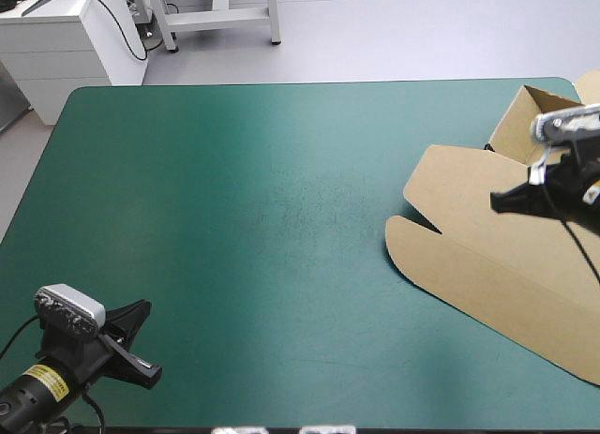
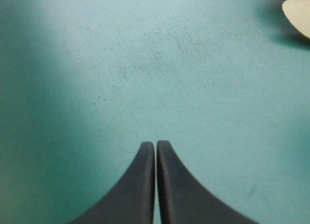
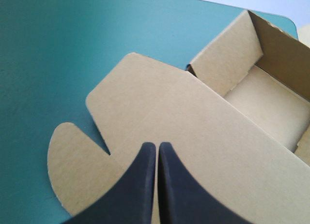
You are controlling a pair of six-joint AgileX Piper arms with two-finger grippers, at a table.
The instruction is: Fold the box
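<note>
The brown box (image 1: 506, 256) lies at the table's right side, its lid flat with two rounded flaps toward the middle. Its open tray (image 1: 525, 125) with raised walls stands near the far right corner. My right gripper (image 1: 495, 202) hovers over the lid, shut, with nothing between its fingers. In the right wrist view the right gripper (image 3: 157, 145) points across the lid (image 3: 169, 108), with the tray (image 3: 271, 98) ahead and to one side. My left gripper (image 1: 141, 340) is at the near left corner, far from the box. The left gripper (image 2: 155, 144) is shut over bare cover, with a flap tip (image 2: 298, 13) far ahead.
The teal-green cover (image 1: 234, 218) stretches bare from the left edge to the box's flaps. The box reaches to the table's right edge. A bit of brown board (image 1: 589, 82) shows past the far right corner.
</note>
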